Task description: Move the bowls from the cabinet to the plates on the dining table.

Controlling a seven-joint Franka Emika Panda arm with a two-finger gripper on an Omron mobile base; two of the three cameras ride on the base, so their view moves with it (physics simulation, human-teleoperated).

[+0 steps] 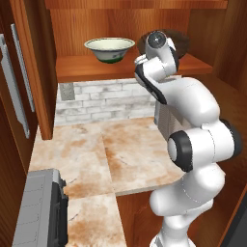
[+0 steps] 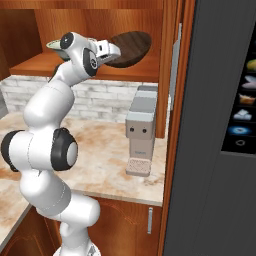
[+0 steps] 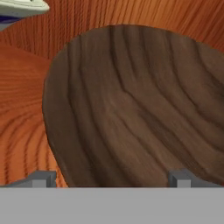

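The arm reaches up into the open wooden cabinet, and the gripper is just in front of the dark brown bowl, which is on the right part of the wooden shelf. In the hand view this bowl is very near and shows its wood-like grain; the two finger tips stand far apart at the bottom, one at each side of the lower edge of the bowl, so the pincer is wide and holds nothing. If the tips already touch the bowl, I cannot tell. In the right base view the brown bowl looks tilted, with its rim partly behind the hand. The cream bowl with the green band stands upright on the same shelf, to the left of the arm and apart from the brown one. Under the cabinet there is a wall of white brick and a marbled counter. A grey coffee machine stands on this counter, near the right side wall.
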